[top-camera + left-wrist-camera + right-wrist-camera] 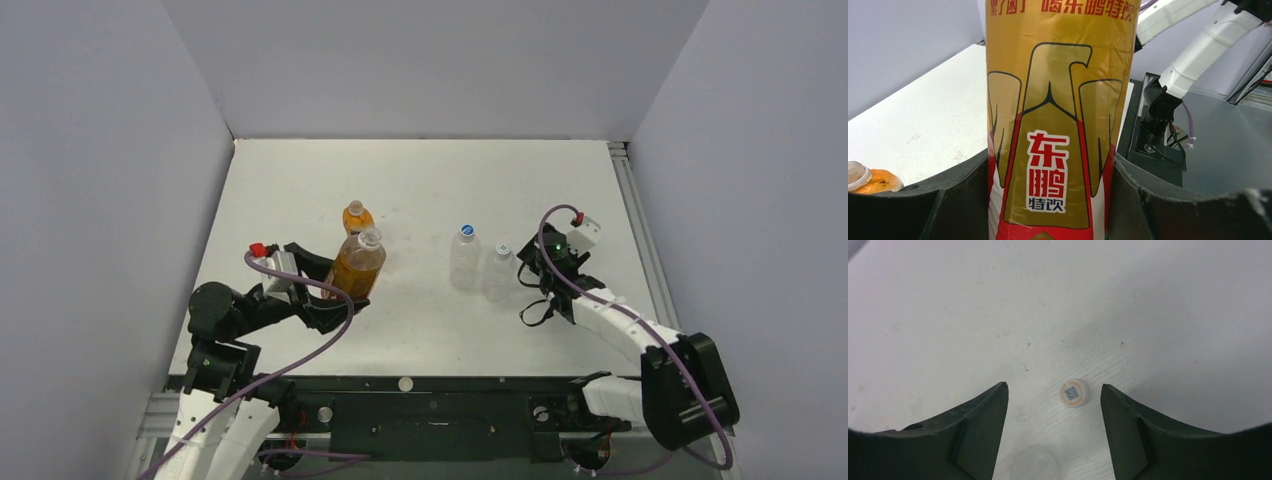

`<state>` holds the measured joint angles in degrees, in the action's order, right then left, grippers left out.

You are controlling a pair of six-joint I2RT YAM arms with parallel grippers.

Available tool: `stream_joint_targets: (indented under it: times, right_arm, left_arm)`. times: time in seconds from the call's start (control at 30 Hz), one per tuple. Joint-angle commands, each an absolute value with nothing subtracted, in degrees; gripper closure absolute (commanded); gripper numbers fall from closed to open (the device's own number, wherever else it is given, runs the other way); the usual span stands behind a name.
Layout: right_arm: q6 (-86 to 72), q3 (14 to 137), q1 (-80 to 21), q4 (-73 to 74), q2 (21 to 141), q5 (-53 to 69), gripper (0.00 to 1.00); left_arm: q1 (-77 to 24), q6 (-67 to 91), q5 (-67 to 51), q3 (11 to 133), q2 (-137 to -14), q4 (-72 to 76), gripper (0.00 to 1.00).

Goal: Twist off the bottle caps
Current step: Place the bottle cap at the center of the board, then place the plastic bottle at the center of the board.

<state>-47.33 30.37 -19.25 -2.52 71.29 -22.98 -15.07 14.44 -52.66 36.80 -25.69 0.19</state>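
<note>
Unscrewing bottle caps: a reddish-brown plastic bottle with a gold-and-red printed label (pixel 1058 100) is seen clamped by the left gripper (pixel 1049 167), left of centre in the overhead view; the dark jaws are set partly apart and pressed against both sides of the bottle's lower body; its pale round screw cap (pixel 370 238) is still seated on the neck; a small orange plastic bottle (pixel 356 217) is stood just behind it, further up the white worktop (pixel 430 180), and its orange body is glimpsed at the lower left of the left wrist view; right of centre in the overhead view, a clear colourless plastic bottle (pixel 463 262) topped by a blue screw cap (pixel 466 231) is placed just beside a second clear plastic bottle (pixel 499 272), whose top is pale white; the right gripper (pixel 1054 386) is held just to the right of that pair, its jaws parted with nothing gripped between them; in the right wrist view a small white round cap (pixel 1074 392), printed with an orange ring and a square code, is shown lying flat on the worktop, framed in the gap between the two jaw tips and touched by neither; a blurred clear rounded shape (pixel 1030 465) at the bottom edge of that view cannot be identified.
</note>
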Motion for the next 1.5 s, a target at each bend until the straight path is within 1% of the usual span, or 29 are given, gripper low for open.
stream_joint_targets:
  times: [0.0, 0.1, 0.2, 0.27, 0.33, 0.4, 0.43, 0.53, 0.67, 0.8, 0.97, 1.1, 1.17, 1.23, 1.3, 1.33, 1.37, 1.47]
  right_arm:
    - [-45.81, 36.87, -21.53, 4.74, 59.89, -24.81, 0.36]
    - [-43.54, 42.03, -24.48, 10.38, 53.67, -26.63, 0.35]
    - [-39.80, 50.77, -27.69, 13.69, 48.76, -26.66, 0.33]
    - [-37.06, 56.52, -30.80, 15.15, 47.53, -25.29, 0.32]
    - [-34.84, 61.74, -34.06, 14.54, 47.60, -19.54, 0.30]
    - [-33.30, 66.17, -37.91, 13.00, 48.83, -14.23, 0.26]
    - [-32.06, 68.70, -41.16, 12.26, 49.96, -12.70, 0.24]
    - [-29.40, 72.60, -50.65, 8.82, 53.57, -5.40, 0.21]
    - [-23.95, 78.28, -61.46, 7.42, 60.02, -2.33, 0.18]
    - [-21.73, 82.15, -66.09, 5.95, 65.61, -0.95, 0.17]
    - [-22.47, 84.18, -67.51, 3.06, 69.53, -0.52, 0.17]
    - [-22.99, 84.59, -68.44, 2.04, 71.37, 1.27, 0.22]
    - [-23.22, 84.55, -68.79, 1.65, 71.97, 1.17, 0.27]
    - [-23.38, 84.39, -69.08, 1.44, 72.46, 0.88, 0.34]
    - [-23.49, 84.32, -69.20, 1.28, 72.82, 0.74, 0.45]
    - [-23.60, 84.26, -69.23, 1.20, 73.01, 0.80, 0.48]
    - [-23.62, 84.15, -69.32, 1.08, 73.18, 0.93, 0.55]
    - [-23.56, 84.05, -69.42, 1.18, 73.50, 0.86, 0.67]
  left_arm:
    - [-15.04, 15.02, -51.90, 39.89, -25.87, 2.65, 1.00]
    - [-15.03, 15.65, -51.74, 39.99, -26.07, 2.89, 1.00]
    - [-15.11, 16.13, -51.86, 39.84, -26.38, 3.39, 1.00]
    - [-15.05, 16.39, -51.87, 39.73, -26.57, 3.82, 1.00]
    - [-15.03, 16.43, -51.88, 39.68, -26.83, 4.15, 1.00]
    - [-15.08, 16.43, -51.99, 39.72, -27.00, 4.24, 1.00]
    - [-15.07, 16.44, -52.05, 39.72, -27.12, 4.27, 1.00]
    - [-15.08, 16.48, -52.17, 39.72, -27.25, 4.18, 1.00]
    - [-15.04, 16.37, -52.48, 39.66, -27.40, 4.10, 1.00]
    - [-15.08, 16.42, -52.79, 39.57, -27.63, 4.37, 1.00]
    - [-15.09, 16.44, -52.83, 39.42, -27.70, 4.64, 1.00]
    - [-15.08, 16.57, -52.91, 39.04, -27.71, 5.09, 1.00]
    - [-15.07, 16.75, -52.91, 38.94, -27.69, 5.30, 1.00]
    - [-15.10, 16.78, -52.94, 38.71, -27.57, 5.35, 1.00]
    - [-15.07, 16.91, -52.99, 38.60, -27.45, 5.36, 1.00]
    - [-15.09, 16.95, -52.93, 38.50, -27.44, 5.36, 1.00]
    - [-15.07, 17.00, -52.92, 38.50, -27.36, 5.41, 1.00]
    - [-15.08, 17.29, -52.72, 38.54, -27.28, 5.52, 1.00]
